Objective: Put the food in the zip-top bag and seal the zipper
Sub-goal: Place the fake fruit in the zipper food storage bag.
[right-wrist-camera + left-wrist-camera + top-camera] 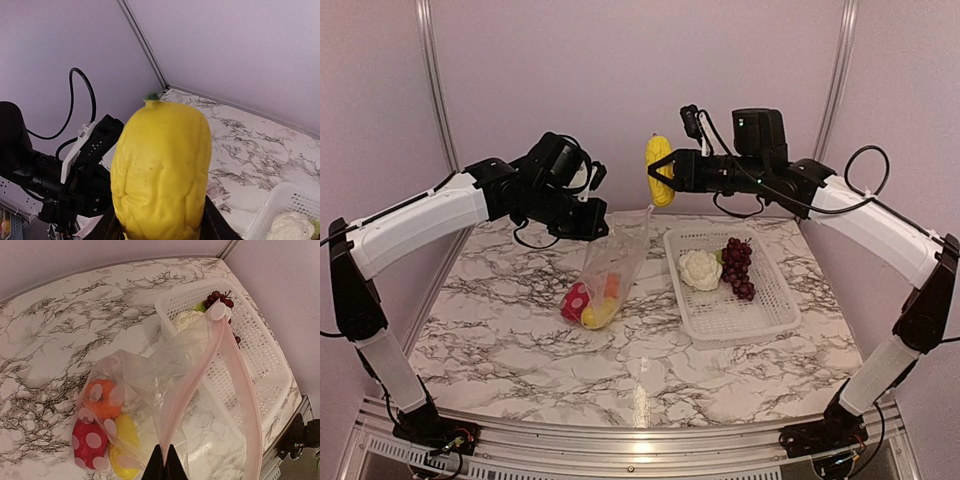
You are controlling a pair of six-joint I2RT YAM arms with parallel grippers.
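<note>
The right gripper (668, 178), grasping the yellow toy corn (659, 170) upright, hung above and just right of the zip-top bag (610, 265), whose mouth the left gripper (588, 224) (clenched on the zipper (197, 375)) held up off the desk (510, 330).

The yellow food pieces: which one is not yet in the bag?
The ribbed yellow piece, held up by the right end effector; the other yellow piece lies inside the bag.

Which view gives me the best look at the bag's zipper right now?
Left wrist: the zipper runs in full from the left tool pinching it, mouth gaping. Top external shows the zip-top bag small, its strip faint. Right wrist is filled by the yellow piece; no zipper clearly visible.
</note>
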